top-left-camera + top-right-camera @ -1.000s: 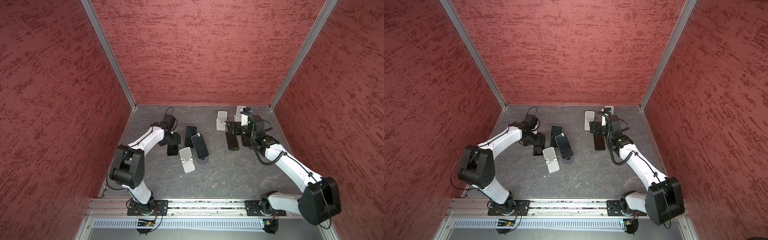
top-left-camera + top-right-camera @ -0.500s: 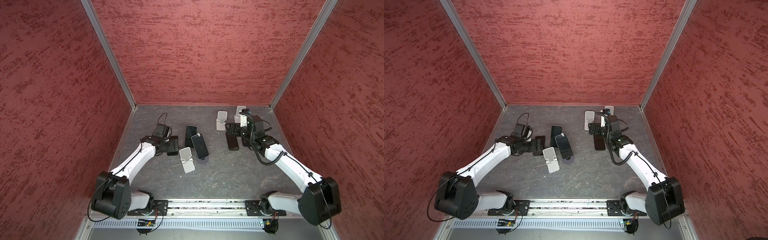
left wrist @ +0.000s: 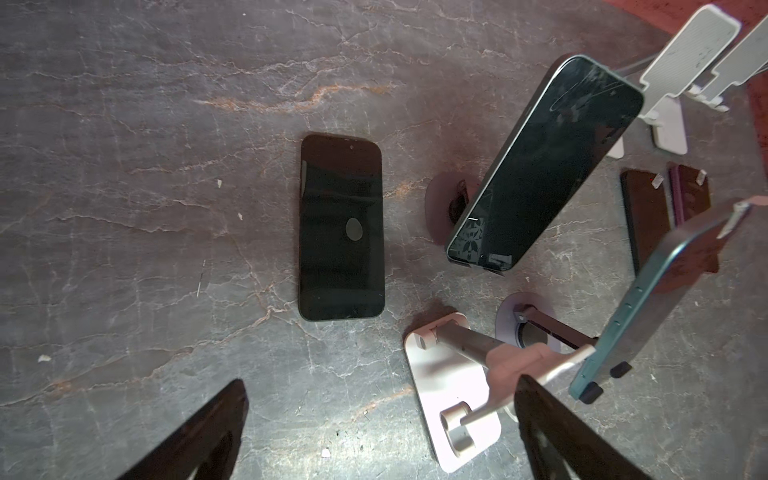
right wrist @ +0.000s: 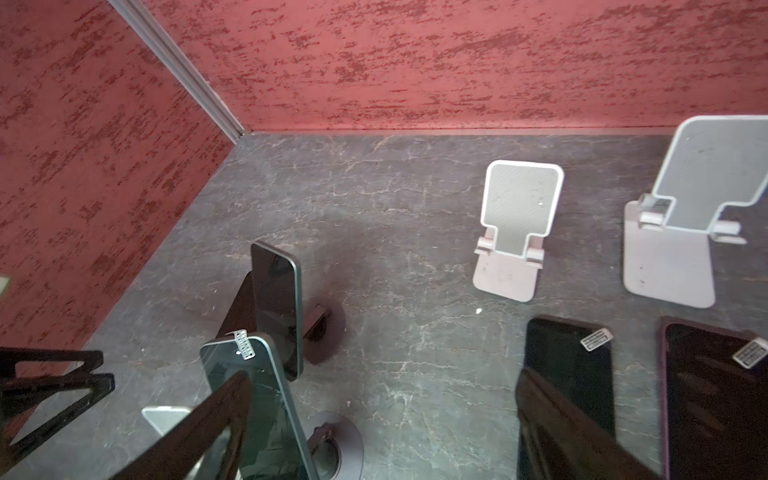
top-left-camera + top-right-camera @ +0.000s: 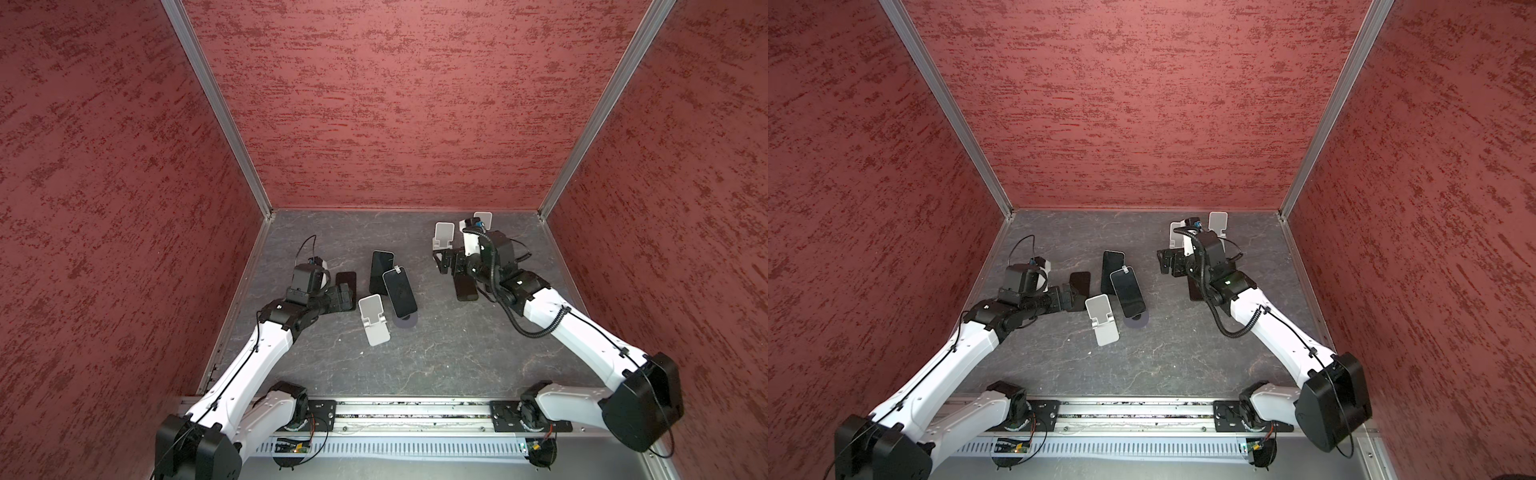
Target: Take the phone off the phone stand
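Tabletop of grey stone bears everything. White arms reach in from both sides. The left jaws stand spread wide and empty near an empty white stand and a flat phone, which lies screen-up on the stone. The right jaws are spread too, holding nothing, beside a second flat phone. Between them, two leaning phones rest on round stands.
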Robot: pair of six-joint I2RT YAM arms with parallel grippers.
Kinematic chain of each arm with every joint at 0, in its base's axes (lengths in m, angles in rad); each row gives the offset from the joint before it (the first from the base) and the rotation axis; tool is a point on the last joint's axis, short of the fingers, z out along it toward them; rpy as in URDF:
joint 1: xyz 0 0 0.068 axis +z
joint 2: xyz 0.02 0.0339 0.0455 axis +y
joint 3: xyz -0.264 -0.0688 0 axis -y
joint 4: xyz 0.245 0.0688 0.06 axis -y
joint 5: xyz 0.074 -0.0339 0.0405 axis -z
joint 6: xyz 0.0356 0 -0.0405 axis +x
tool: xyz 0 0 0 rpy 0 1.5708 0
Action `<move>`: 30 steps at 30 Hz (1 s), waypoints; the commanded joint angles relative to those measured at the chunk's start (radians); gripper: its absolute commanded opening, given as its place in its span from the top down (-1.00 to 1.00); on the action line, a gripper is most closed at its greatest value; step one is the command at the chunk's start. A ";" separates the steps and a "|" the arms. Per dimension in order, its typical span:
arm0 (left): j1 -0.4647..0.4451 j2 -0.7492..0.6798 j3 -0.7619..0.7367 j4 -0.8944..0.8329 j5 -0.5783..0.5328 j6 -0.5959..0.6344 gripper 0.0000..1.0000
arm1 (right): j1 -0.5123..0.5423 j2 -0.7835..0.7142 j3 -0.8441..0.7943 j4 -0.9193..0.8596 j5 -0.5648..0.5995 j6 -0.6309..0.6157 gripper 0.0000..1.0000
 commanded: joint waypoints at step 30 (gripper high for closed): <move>0.011 -0.351 -0.080 -0.020 0.039 -0.167 -0.99 | 0.531 0.228 0.149 -0.019 0.161 0.024 -0.97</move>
